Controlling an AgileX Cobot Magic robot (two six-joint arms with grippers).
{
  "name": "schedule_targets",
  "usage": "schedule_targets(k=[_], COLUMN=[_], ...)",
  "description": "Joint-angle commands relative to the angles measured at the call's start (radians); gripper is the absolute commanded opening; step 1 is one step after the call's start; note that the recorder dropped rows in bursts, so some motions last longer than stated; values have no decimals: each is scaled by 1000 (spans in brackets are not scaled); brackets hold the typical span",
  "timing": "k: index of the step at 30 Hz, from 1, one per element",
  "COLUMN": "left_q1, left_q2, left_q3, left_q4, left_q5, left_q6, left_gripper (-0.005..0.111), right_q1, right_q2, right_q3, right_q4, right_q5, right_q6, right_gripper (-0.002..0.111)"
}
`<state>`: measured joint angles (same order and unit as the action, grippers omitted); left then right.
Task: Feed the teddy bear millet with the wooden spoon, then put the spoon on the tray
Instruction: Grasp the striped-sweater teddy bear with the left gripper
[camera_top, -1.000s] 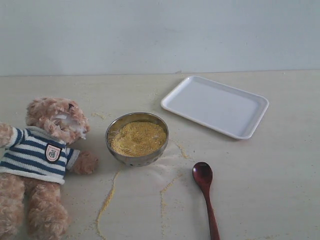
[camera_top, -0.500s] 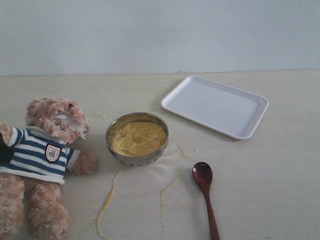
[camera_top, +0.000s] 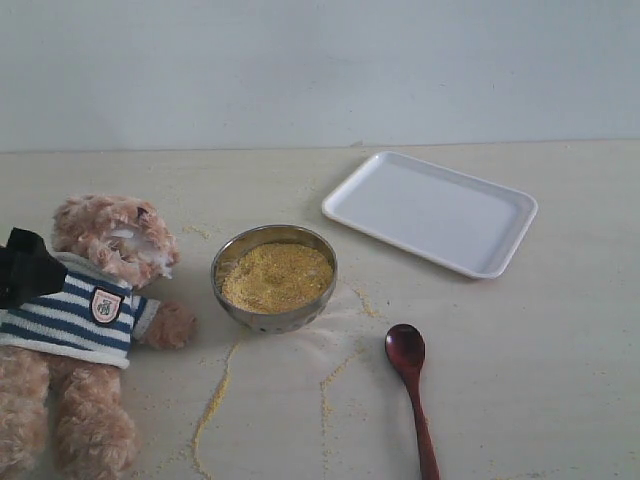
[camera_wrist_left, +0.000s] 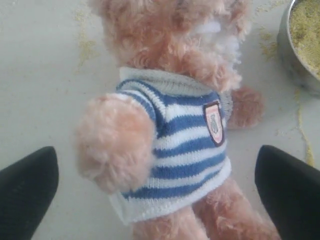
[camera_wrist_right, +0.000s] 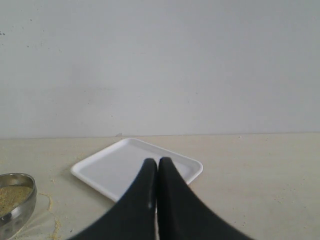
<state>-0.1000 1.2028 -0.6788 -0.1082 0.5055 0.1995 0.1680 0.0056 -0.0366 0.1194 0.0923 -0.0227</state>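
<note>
The wooden spoon (camera_top: 415, 400) lies flat on the table (camera_top: 520, 340), to the right of the metal bowl (camera_top: 275, 318) and nearer the camera, with its oval end towards the bowl. No gripper touches it, and no grain shows in it.

The millet (camera_top: 275, 277) is heaped in the bowl, with thin trails on the table in front of it. The teddy bear (camera_top: 85, 310) lies on its back left of the bowl. The tray (camera_top: 430, 212) sits behind the bowl to the right and holds nothing.

The left gripper (camera_wrist_left: 156, 152) hangs over the bear's striped torso with its jaws spread wide, gripping nothing. The right gripper (camera_wrist_right: 158, 165) is pressed closed and empty, facing the tray.

Assessment: feeding has not begun. The step in hand appears to be securing the bear. The next move calls for the left jaws to close on the torso and the right gripper to open and fetch the spoon.
</note>
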Motion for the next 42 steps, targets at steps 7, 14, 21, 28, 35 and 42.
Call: schedule_targets(k=[7, 14, 21, 28, 35, 42], left_q1=[2, 2, 2, -3, -3, -1], left_q2=[171, 285, 368, 447, 453, 364], left_q3=[5, 5, 5, 5, -6, -25], left_q4=[-45, -73, -144, -179, -199, -191], left_q5=[-115, -164, -249, -296, -290, -250], left_q6=[18, 18, 113, 139, 139, 154], left_gripper=[108, 108, 108, 108, 36, 5], right_q1=[1, 1, 1, 1, 1, 1], right_q2=[-6, -6, -6, -6, -6, -6], right_q3=[2, 2, 2, 2, 2, 2], right_q4=[3, 3, 3, 3, 3, 3], right_q5=[-10, -10, -10, -24, -24, -24], right_q6=[-2, -2, -2, -2, -2, -2], right_gripper=[0, 0, 0, 0, 0, 0])
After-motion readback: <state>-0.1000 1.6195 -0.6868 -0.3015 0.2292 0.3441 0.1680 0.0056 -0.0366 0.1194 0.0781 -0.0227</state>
